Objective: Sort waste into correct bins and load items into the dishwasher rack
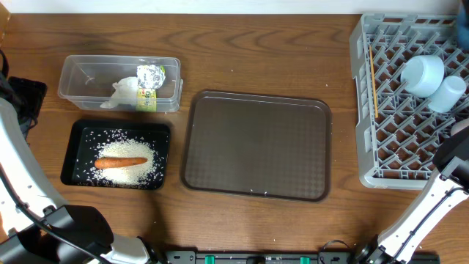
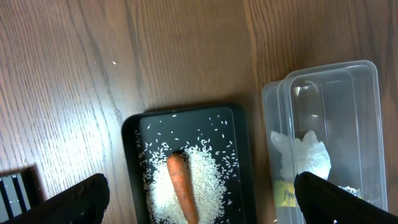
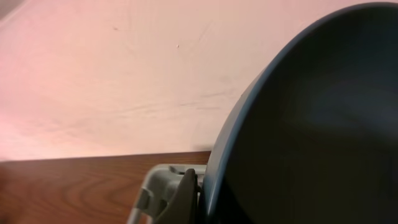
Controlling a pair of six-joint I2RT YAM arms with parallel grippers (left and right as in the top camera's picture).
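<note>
A: Bowl [image 3: 311,124] close up in the right wrist view, standing on edge, filling the right half. Corner of rack [image 3: 163,186] just beside its rim. Probably the last item to go in.

B: Right gripper out of sight. Fingers pressed together, by all signs. Cannot tell whether pinching the rim or free of it.

A: Left gripper [image 2: 200,180] spread wide, holding nothing, hanging over tray [image 2: 242,155] with carrot [image 2: 181,186] and rice [image 2: 208,180]. Wrapper [image 2: 301,155] already in container [image 2: 367,124]. Sorting of waste apparently done.

B: So, for the bowl: keep on edge, lower gently, seat the rim between lattice ribs. No letting go before a steady lean.

A: Mind cup [image 1: 447,94] and small bowl [image 1: 423,75] toward the rack's far right, and chopsticks [image 1: 373,81] along its left side. Stay apart from all three.

B: Then a slow retreat, straight up, no dragging on the rim.
</note>
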